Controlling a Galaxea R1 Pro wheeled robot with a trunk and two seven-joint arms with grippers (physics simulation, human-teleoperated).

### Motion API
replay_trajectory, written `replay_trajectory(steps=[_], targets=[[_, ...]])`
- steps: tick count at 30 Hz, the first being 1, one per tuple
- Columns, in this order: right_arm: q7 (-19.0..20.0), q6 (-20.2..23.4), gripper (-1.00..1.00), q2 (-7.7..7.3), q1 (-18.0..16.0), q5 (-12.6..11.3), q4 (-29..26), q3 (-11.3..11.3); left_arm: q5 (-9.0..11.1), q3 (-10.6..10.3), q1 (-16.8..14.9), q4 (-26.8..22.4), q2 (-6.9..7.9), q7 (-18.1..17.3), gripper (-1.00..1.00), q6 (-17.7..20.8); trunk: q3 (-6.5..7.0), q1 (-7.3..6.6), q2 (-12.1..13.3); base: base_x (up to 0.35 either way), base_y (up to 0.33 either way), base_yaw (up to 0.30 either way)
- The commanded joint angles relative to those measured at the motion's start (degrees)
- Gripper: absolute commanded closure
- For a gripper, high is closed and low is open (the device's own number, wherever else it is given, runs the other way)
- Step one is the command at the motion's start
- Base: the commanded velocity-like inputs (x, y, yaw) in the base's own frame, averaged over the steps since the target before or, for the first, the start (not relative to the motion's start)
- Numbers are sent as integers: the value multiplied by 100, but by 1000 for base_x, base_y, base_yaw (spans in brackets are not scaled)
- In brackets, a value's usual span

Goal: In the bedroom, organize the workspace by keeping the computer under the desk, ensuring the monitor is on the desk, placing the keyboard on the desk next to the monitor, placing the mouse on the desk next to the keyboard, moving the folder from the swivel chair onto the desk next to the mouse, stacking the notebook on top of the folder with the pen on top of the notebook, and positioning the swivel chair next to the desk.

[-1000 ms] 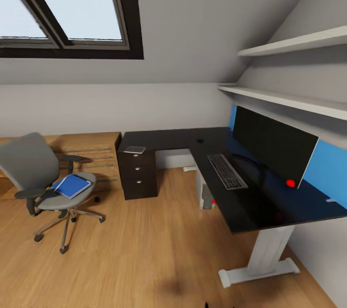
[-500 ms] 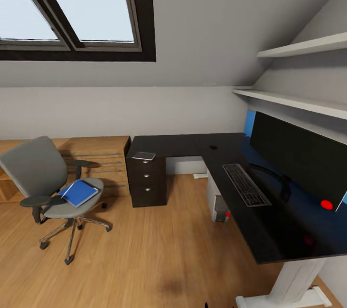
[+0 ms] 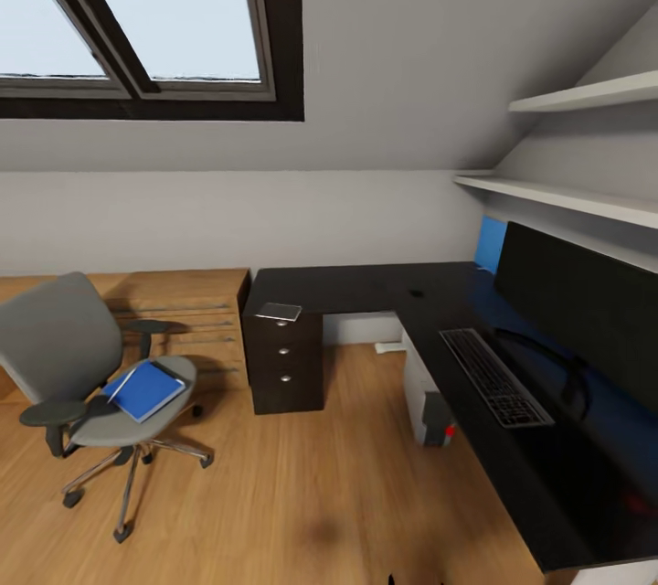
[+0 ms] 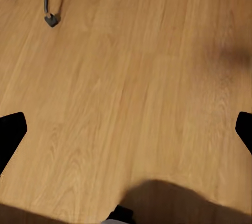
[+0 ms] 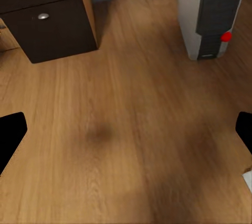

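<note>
1. The desk (image 3: pixel 366 279) is seen as an L-shaped glossy black top, with its dark drawer unit (image 3: pixel 285 364) under the end nearest the light wooden dresser (image 3: pixel 183 311).
2. The monitor (image 3: pixel 585 306) is stood along the desk's wall-side edge; the keyboard (image 3: pixel 495 377) is laid just in front of it, parallel to the screen.
3. A small dark object (image 3: pixel 417 294) is seen near the desk's inner corner — too small to identify.
4. The notebook (image 3: pixel 279 312) lies at the desk's end, above the drawers.
5. The computer (image 5: pixel 207 14) is stood on the floor under the desk.
6. The folder (image 3: pixel 144 389) lies on the seat of the swivel chair (image 3: pixel 82 366), well apart from the desk.
7. The left gripper (image 4: pixel 126 129) and the right gripper (image 5: pixel 126 132) are held spread wide over bare floor — nothing is grasped.
</note>
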Motion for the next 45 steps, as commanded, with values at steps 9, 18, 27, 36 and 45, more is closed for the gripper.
replay_trajectory(steps=[9, 18, 27, 36, 45], targets=[[-37, -12, -100, -3, -5, -40, 3, 49, 61, -18, -2, 51, -15, 22, -100, -42, -4, 5, -5, 319, 102, 0], [-31, -13, -100, -3, -5, -44, 4, 57, 61, -18, -2, 56, -17, 22, -100, -42, -4, 5, -5, 319, 64, 0], [-30, -14, -100, -3, -4, -38, 4, 58, 61, -18, -2, 57, -17, 22, -100, -42, -4, 5, -5, 320, 9, 0], [-30, -14, -100, -3, -5, -37, 4, 58, 61, -18, -2, 57, -17, 22, -100, -42, -4, 5, -5, 320, 1, 43], [-30, -9, -100, -10, -5, -36, 4, 58, 61, -18, -2, 58, -17, 22, -100, -42, -4, 5, -5, 320, 0, 50]])
